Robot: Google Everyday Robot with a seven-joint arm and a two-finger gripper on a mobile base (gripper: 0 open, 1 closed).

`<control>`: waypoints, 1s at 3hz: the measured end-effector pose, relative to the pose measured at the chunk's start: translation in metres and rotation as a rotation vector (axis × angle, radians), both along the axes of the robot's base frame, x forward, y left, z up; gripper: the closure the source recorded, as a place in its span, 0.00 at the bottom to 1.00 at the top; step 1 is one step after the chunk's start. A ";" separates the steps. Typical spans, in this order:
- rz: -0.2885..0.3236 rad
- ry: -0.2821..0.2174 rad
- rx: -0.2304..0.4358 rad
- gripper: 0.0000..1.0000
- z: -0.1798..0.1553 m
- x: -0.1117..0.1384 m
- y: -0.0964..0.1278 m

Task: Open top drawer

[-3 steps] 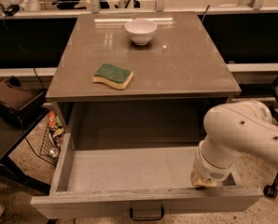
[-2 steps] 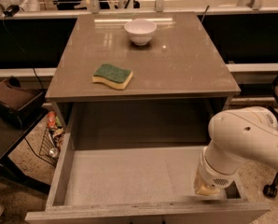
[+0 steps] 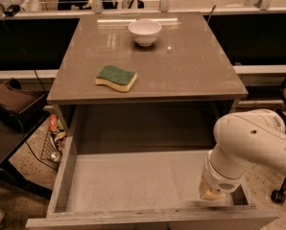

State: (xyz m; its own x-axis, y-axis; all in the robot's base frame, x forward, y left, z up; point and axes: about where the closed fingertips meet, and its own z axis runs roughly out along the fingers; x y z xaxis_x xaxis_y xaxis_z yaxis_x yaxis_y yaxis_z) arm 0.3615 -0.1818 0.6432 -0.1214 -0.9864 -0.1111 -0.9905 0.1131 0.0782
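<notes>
Looking down, you see the top drawer (image 3: 133,181) standing far out beneath the table (image 3: 181,66), your gripper (image 3: 211,193) low inside its front right corner, clamped or spread you cannot tell.

A brown-grey desk (image 3: 196,66) fills the middle, with ceiling light glinting along its far edge at 12 o'clock. Behind it a dark panel (image 3: 268,37) runs the width of the room above a pale ledge (image 3: 263,70). Speckled floor (image 3: 25,164) shows at 8 o'clock, where a wire basket (image 3: 52,145) stands just beside the desk. A dark side table (image 3: 8,143) sits at 9 o'clock and a caster wheel (image 3: 277,196) at 4 o'clock. The hand (image 3: 211,194) hangs low at 5 o'clock.
</notes>
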 end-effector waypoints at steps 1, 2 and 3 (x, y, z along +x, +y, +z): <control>0.000 -0.001 -0.001 0.39 0.000 -0.001 0.000; 0.001 -0.001 -0.003 0.15 0.001 -0.001 0.000; 0.002 -0.002 -0.004 0.00 0.001 -0.002 0.000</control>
State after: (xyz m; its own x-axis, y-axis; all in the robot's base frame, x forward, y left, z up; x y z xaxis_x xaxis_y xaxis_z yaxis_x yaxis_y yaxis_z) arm 0.3598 -0.1822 0.6443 -0.1194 -0.9871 -0.1069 -0.9908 0.1116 0.0760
